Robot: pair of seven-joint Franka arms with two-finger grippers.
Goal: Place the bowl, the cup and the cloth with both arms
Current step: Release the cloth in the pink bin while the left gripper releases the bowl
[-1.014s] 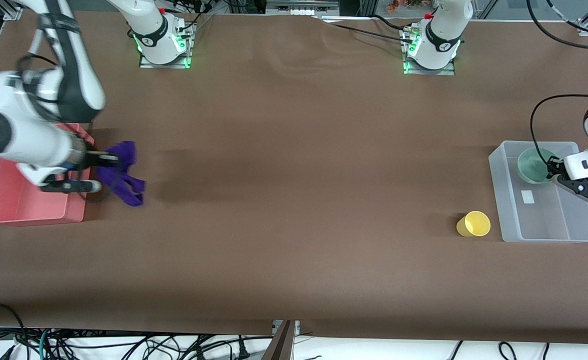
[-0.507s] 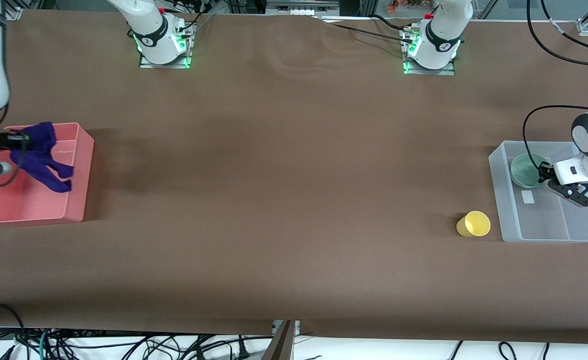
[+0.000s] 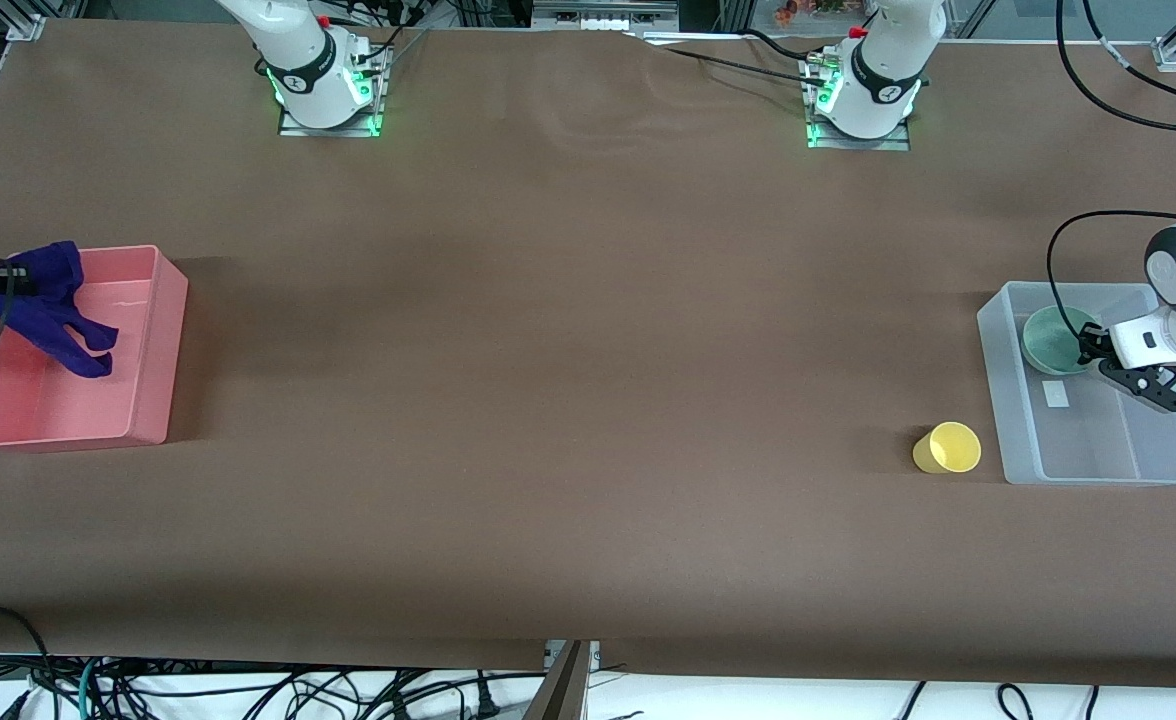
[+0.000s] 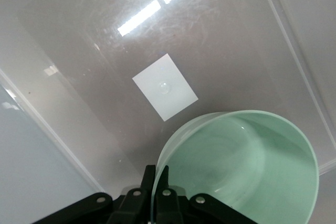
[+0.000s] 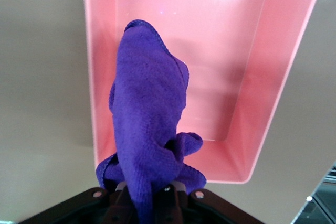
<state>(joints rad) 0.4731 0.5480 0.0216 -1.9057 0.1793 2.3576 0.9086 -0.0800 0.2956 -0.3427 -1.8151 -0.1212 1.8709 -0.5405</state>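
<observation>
My right gripper (image 3: 10, 279) is shut on the purple cloth (image 3: 53, 305) and holds it hanging over the pink bin (image 3: 153, 340) at the right arm's end of the table. In the right wrist view the cloth (image 5: 149, 129) dangles from the gripper (image 5: 152, 192) above the bin (image 5: 220, 77). My left gripper (image 3: 1088, 345) is shut on the rim of the mint-green bowl (image 3: 1053, 338), held down inside the clear bin (image 3: 1008, 400). The left wrist view shows the gripper (image 4: 157, 179) pinching the bowl's (image 4: 247, 166) wall inside the bin. The yellow cup (image 3: 946, 448) lies on the table beside the clear bin.
A white label (image 3: 1055, 393) lies on the clear bin's floor. The two arm bases (image 3: 323, 80) (image 3: 863, 90) stand along the table's edge farthest from the front camera. Brown table surface spreads between the two bins.
My right gripper has carried the cloth from beside the pink bin to over it. My left gripper has shifted the bowl slightly within the clear bin's outline.
</observation>
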